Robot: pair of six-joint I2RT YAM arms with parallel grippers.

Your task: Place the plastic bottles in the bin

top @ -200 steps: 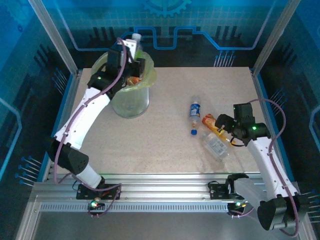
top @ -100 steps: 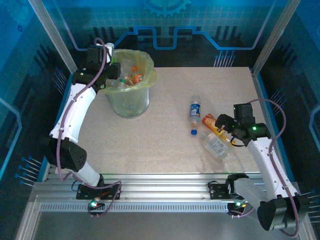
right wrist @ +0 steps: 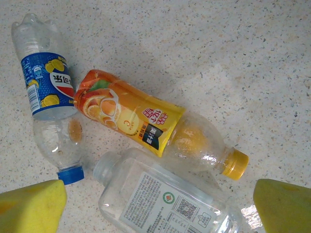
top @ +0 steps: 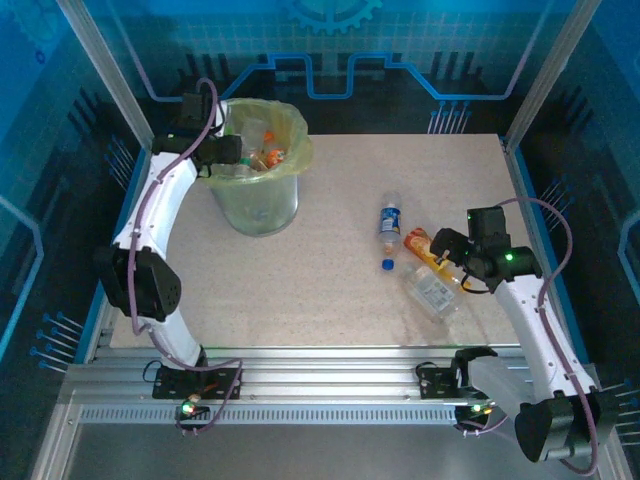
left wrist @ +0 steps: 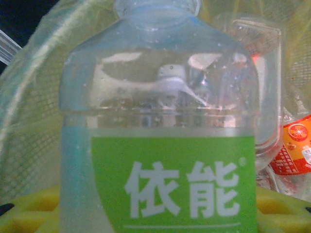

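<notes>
At upper left overhead, my left pincer clamps a green-labelled bottle at the rim of the bin; I judge release over the opening comes next. Right of centre, my right pincer gapes, empty, above three bottles.

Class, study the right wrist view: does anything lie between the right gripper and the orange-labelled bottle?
Yes. A clear white-labelled bottle lies between the open right gripper fingers, nearer to them than the orange-labelled bottle, which lies just beyond it on the table.
</notes>
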